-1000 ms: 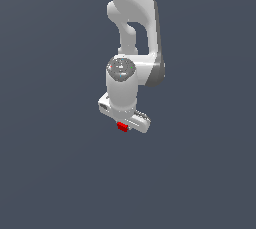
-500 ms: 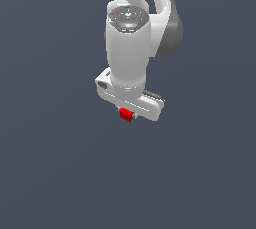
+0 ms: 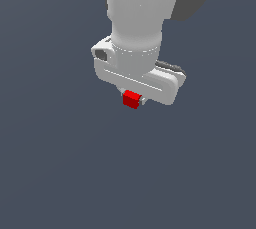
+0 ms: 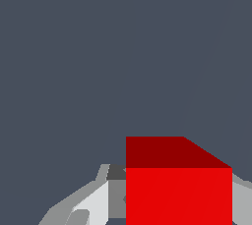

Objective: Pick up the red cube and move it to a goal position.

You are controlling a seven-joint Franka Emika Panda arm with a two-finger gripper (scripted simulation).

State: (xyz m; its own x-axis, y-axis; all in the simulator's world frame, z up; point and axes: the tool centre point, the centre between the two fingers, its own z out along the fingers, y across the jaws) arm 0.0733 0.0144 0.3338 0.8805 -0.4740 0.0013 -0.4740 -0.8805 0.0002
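The red cube is a tiny bright red block held under the white gripper, well above the plain grey floor. The gripper is shut on it; its fingers are mostly hidden by the wide white hand and the arm above. In the wrist view the red cube fills the lower part of the picture between the grey-white fingers. No goal marker shows in either view.
A plain dark grey floor fills both views. The large white arm with a dark grey joint cover stands above the hand in the exterior view.
The arm with the cube in its grip has come closer to the exterior camera and looks much larger. The cube stays held between the fingers.
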